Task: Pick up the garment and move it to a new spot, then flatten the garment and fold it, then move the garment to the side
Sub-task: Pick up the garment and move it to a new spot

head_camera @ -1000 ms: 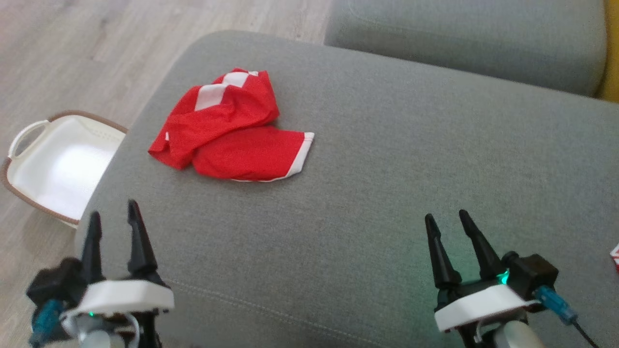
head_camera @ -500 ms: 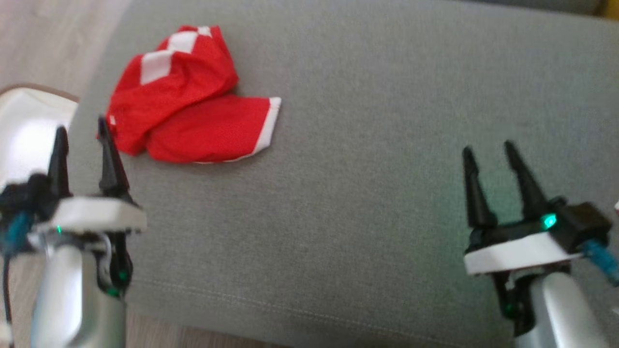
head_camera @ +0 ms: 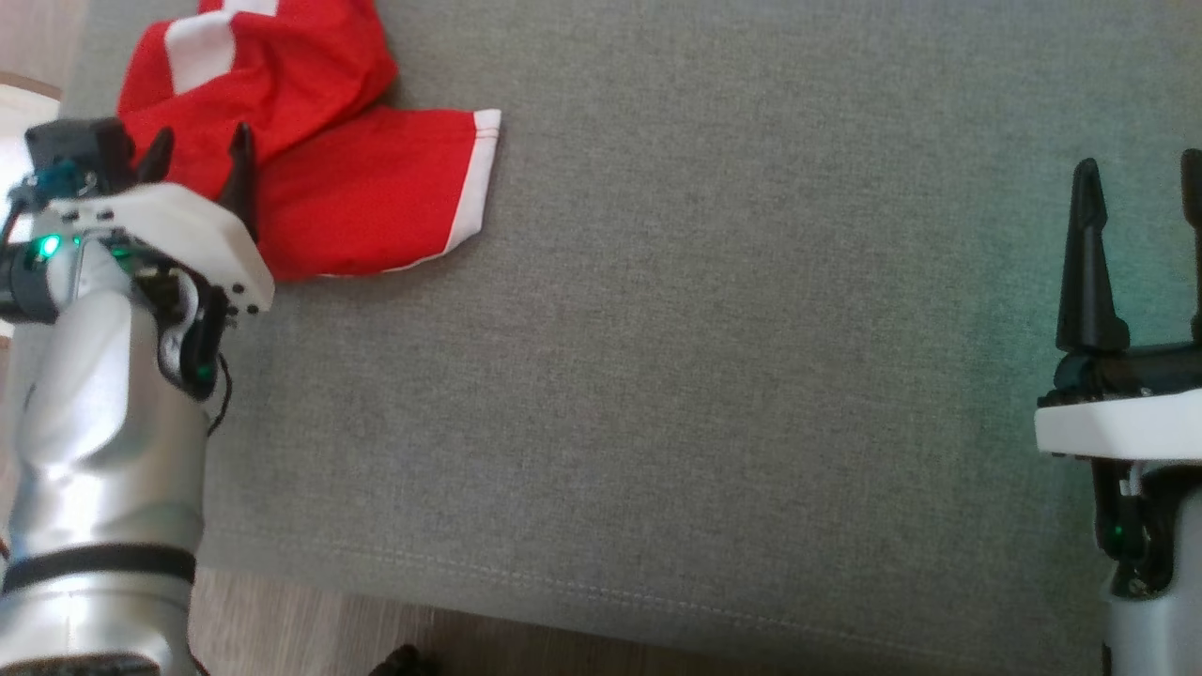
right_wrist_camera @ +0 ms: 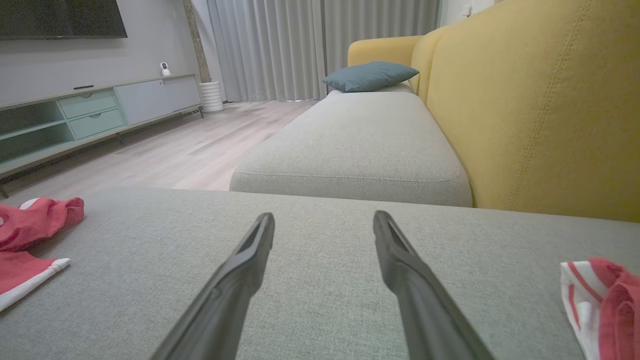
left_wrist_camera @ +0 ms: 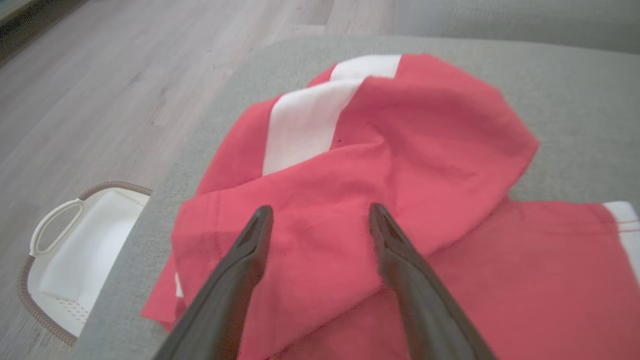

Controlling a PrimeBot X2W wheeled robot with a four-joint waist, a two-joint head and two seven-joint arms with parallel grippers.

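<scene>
The garment point(head_camera: 366, 188) is a crumpled red piece with white bands, lying at the far left of the grey sofa cushion point(head_camera: 714, 376). My left gripper point(head_camera: 199, 141) is open and hovers over the garment's near left part. In the left wrist view its two fingers point(left_wrist_camera: 320, 211) stand apart above the red folds of the garment point(left_wrist_camera: 425, 145), with nothing between them. My right gripper point(head_camera: 1140, 167) is open over bare cushion at the far right. Its fingers point(right_wrist_camera: 324, 216) are spread, well away from the garment point(right_wrist_camera: 30, 235).
A white basket point(left_wrist_camera: 75, 260) stands on the wooden floor left of the cushion. A second red and white cloth point(right_wrist_camera: 600, 295) lies at the right. A yellow backrest point(right_wrist_camera: 525, 100), another grey seat point(right_wrist_camera: 350, 135) and a teal pillow point(right_wrist_camera: 370, 75) are beyond.
The head camera has tilted down and the picture has shifted. My left gripper has come forward from the cushion's front corner to over the garment. Both grippers stay open.
</scene>
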